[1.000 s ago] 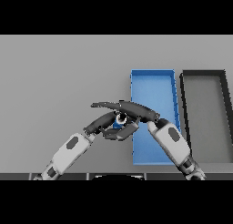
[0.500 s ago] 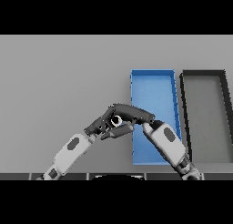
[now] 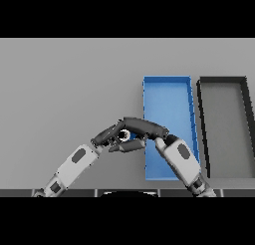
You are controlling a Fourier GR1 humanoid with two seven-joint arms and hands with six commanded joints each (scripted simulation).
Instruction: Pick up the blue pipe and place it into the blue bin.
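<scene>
A wide, flat grey table fills the view from the robot's head, looking down.

On the right half of the table lie two long rectangular bins, side by side with their long sides running away from the robot. The nearer one to the centre is a bright blue open-topped bin with low walls and a blue floor. Just beside it, further right, is a dark grey, nearly black bin of about the same shape, with a grey floor. A narrow strip of table shows between them.

Two white and grey arms rise from the lower edge and meet in front of the blue bin's left wall. The left arm comes up from the lower left and slants toward the centre. The right arm comes up from the lower right, and its forearm lies over the near part of the blue bin.

The dark right hand reaches leftward across the bin's left wall, with its fingers stretched long above and its thumb below. The dark left hand meets it from the left; I cannot tell how its fingers are set.

Between the right hand's fingers and thumb, a small piece of the blue pipe shows, with a pale round end facing the viewer. The right hand appears to pinch it. The pipe sits just left of the blue bin, outside it.
</scene>
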